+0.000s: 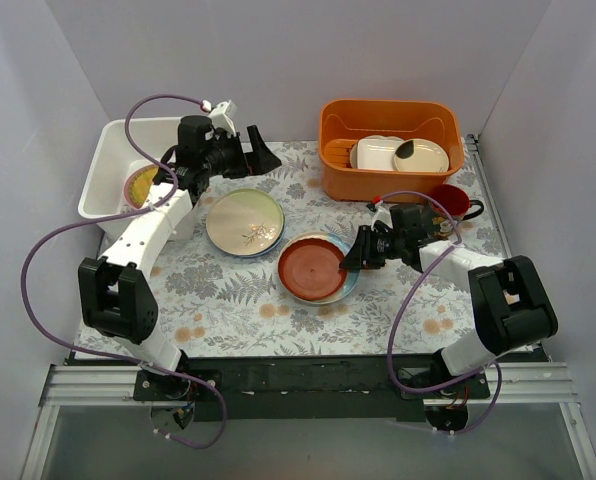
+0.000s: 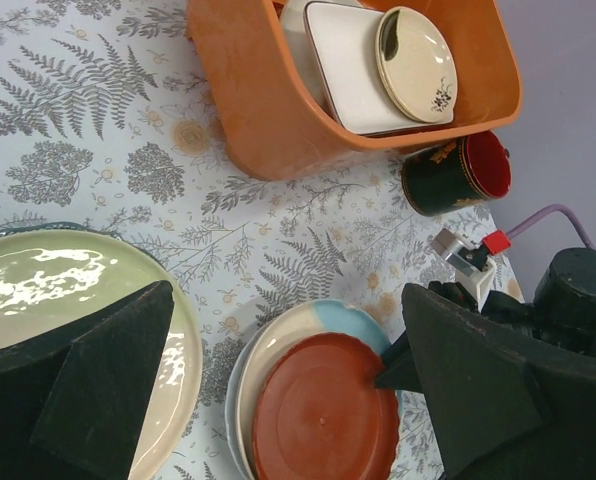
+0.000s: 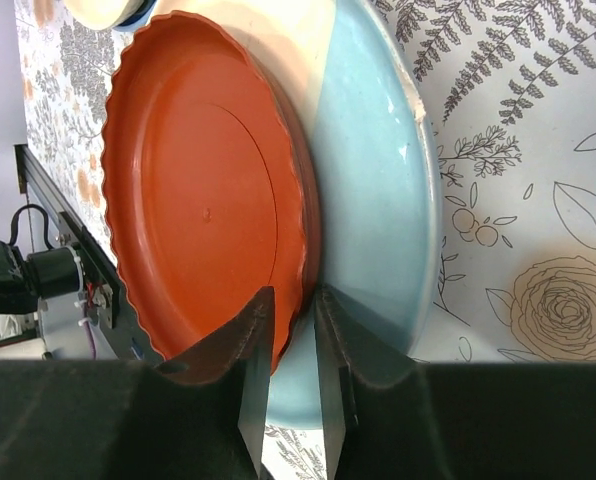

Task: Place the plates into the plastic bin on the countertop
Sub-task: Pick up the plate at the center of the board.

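The red-brown plate (image 1: 313, 270) lies on top of a teal-blue plate (image 1: 350, 285) at mid-table. My right gripper (image 1: 356, 256) straddles its right rim. In the right wrist view the gripper (image 3: 293, 300) has one finger on the red-brown plate (image 3: 198, 190) and one between it and the teal-blue plate (image 3: 378, 200), closing on the rim. The cream-green plate (image 1: 244, 222) lies to the left. My left gripper (image 1: 261, 160) hangs open and empty above the countertop (image 1: 228, 300), beside the white plastic bin (image 1: 103, 150). A yellow plate (image 1: 143, 187) lies in the bin.
An orange tub (image 1: 338, 170) with cream dishes stands at the back right, and a red mug (image 1: 453, 200) sits in front of it. The left wrist view shows the tub wall (image 2: 258, 110), the mug (image 2: 458, 175) and both plate groups below.
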Controlling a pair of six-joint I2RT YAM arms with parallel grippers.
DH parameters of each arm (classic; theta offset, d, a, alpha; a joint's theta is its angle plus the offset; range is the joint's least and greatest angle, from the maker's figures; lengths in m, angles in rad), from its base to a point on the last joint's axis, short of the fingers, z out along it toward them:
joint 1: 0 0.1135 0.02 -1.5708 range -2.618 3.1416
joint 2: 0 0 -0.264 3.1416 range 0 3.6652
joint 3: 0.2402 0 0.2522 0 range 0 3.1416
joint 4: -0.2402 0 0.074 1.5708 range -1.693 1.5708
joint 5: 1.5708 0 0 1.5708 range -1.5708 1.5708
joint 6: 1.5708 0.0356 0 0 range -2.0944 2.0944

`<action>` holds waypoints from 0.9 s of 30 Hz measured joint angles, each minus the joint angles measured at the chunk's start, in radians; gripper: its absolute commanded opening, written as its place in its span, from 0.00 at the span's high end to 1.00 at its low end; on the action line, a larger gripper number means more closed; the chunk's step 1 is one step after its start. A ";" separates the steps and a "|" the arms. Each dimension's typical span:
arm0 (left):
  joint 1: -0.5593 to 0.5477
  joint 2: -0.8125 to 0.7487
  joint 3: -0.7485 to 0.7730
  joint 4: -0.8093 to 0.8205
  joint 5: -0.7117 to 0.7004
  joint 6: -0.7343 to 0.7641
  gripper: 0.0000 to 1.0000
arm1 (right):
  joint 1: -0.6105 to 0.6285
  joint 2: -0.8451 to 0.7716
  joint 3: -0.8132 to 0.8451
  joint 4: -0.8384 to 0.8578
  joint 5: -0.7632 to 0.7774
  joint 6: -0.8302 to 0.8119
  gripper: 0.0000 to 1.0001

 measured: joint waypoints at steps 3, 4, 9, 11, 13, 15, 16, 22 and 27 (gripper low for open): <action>-0.013 0.004 0.000 0.000 0.015 0.014 0.02 | 0.000 0.005 0.000 0.000 0.006 0.001 0.78; -0.016 0.004 0.000 0.002 0.022 0.019 0.02 | 0.000 0.005 0.000 -0.001 0.009 0.000 0.80; -0.029 0.005 0.000 0.008 0.072 0.041 0.02 | 0.000 0.011 0.001 -0.006 0.021 0.000 0.98; -0.032 0.009 0.000 0.012 0.089 0.048 0.02 | 0.001 0.011 0.001 -0.007 0.023 0.000 0.99; -0.032 0.015 0.000 0.012 0.102 0.054 0.02 | 0.001 0.011 0.001 -0.007 0.024 0.000 0.99; -0.032 0.023 0.000 0.009 0.111 0.059 0.02 | 0.002 0.011 0.001 -0.007 0.025 0.000 0.99; -0.032 0.026 0.000 0.008 0.114 0.060 0.02 | 0.002 0.011 0.001 -0.007 0.025 0.000 0.99; -0.032 0.032 0.000 -0.007 0.116 0.066 0.02 | 0.003 0.010 0.002 -0.009 0.027 0.000 0.99; -0.032 0.032 0.000 -0.011 0.119 0.071 0.02 | 0.005 0.007 0.006 -0.016 0.037 0.000 0.99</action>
